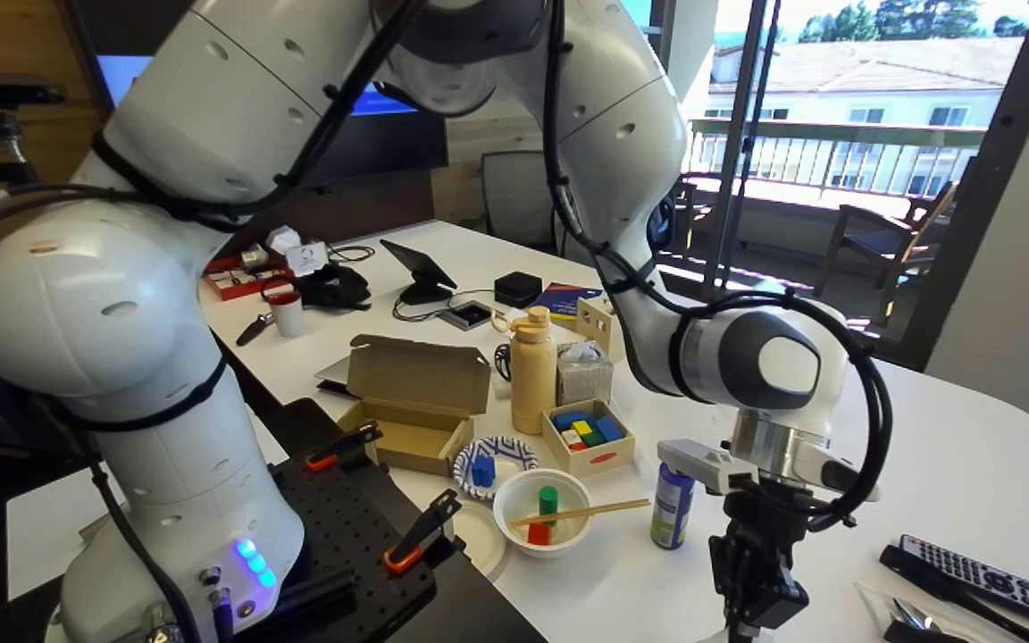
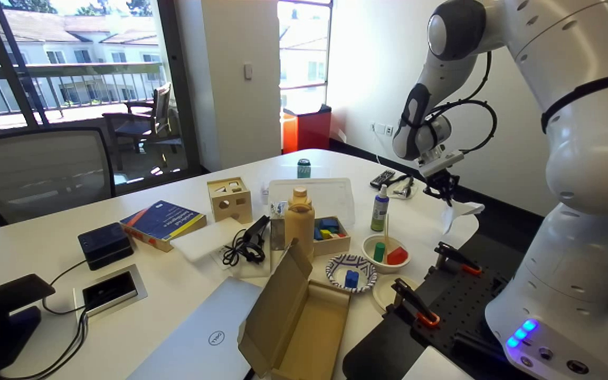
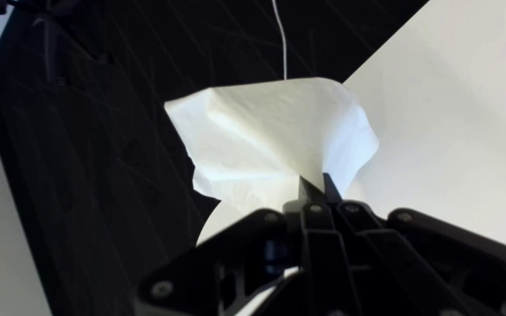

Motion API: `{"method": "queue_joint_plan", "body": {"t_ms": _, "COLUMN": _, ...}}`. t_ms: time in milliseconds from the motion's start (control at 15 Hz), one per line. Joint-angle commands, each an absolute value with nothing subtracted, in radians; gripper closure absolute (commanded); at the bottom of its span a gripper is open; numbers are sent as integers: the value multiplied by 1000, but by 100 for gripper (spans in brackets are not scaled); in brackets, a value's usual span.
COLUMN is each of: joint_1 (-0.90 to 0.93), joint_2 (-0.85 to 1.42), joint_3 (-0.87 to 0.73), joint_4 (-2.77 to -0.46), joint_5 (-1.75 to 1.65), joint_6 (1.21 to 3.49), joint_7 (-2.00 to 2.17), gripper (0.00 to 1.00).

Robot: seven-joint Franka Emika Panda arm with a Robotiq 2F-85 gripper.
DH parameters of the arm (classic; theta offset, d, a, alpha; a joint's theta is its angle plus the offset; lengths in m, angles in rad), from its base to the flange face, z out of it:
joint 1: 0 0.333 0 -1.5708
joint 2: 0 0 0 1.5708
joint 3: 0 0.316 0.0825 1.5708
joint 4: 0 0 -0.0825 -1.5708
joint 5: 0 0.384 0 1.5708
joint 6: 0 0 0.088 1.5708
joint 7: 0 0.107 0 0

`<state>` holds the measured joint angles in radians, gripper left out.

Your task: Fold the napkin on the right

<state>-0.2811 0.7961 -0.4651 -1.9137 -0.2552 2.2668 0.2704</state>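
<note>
The claw (image 3: 316, 181) is closed on the pinched napkin (image 3: 275, 118), which is held up, presumably for folding over.

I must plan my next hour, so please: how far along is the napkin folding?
Already done: the gripper is closed on the napkin. In hand: in an exterior view the napkin hangs from it near the edge of the table; whether a corner touches, I cannot tell. Left: probably the folding itself, since the wrist view shows the napkin fanned out and creased, with no neat fold, then releasing it.
</note>
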Motion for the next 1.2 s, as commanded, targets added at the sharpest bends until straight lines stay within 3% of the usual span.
{"method": "queue_joint_plan", "body": {"t_ms": 0, "joint_1": -220, "joint_2": 835, "joint_3": -509, "joint_4": -1876, "joint_5": -335, "joint_6": 2245, "joint_7": 339, "gripper": 100}}
{"method": "queue_joint_plan", "body": {"t_ms": 733, "joint_1": -80, "joint_2": 936, "joint_3": -509, "joint_4": -1920, "joint_5": -530, "joint_6": 2326, "joint_7": 416, "gripper": 100}}
{"method": "queue_joint_plan", "body": {"t_ms": 1133, "joint_1": -54, "joint_2": 939, "joint_3": -485, "joint_4": -1981, "joint_5": -502, "joint_6": 2495, "joint_7": 394, "gripper": 100}}
